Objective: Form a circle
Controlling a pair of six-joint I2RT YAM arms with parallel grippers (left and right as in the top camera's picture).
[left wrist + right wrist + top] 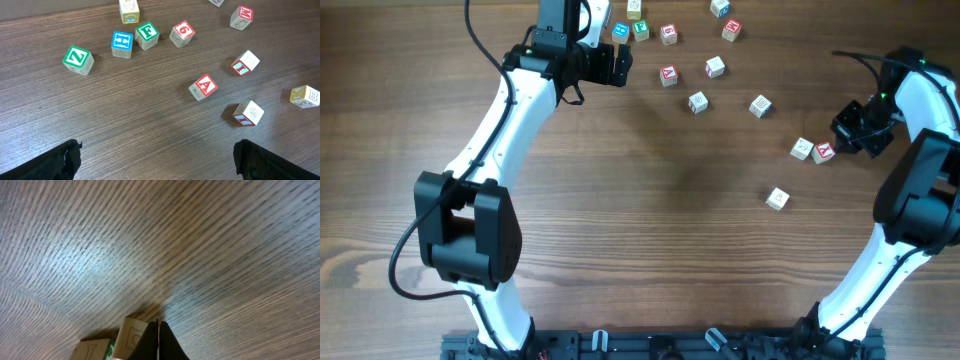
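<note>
Right now, the small pale wooden alphabet cubes, with red, green and blue letter faces, lie loose on the brown wood-grain desk. They form no closed ring. They are strewn in a ragged band from the far middle of the desk down toward its right side, most of them apart from one another.

The left claw sits at the far middle, next to the nearest cubes. It is wide apart and holds nothing. In its wrist view the two black fingers show only at the lower corners, with bare desk between them. Beyond them that view shows a green Z cube alone at the left. A blue H cube sits just beside a green F cube, with a red 6 cube near them. A red A cube lies closer in, and more cubes lie off to the right.

The right claw is at the right side, its fingers pressed together on nothing. It is near a pair of cubes that lie side by side, one of which is a red-lettered cube. In its wrist view the tip of the claw is just beside a pale cube. Whether they touch I cannot tell.
</note>
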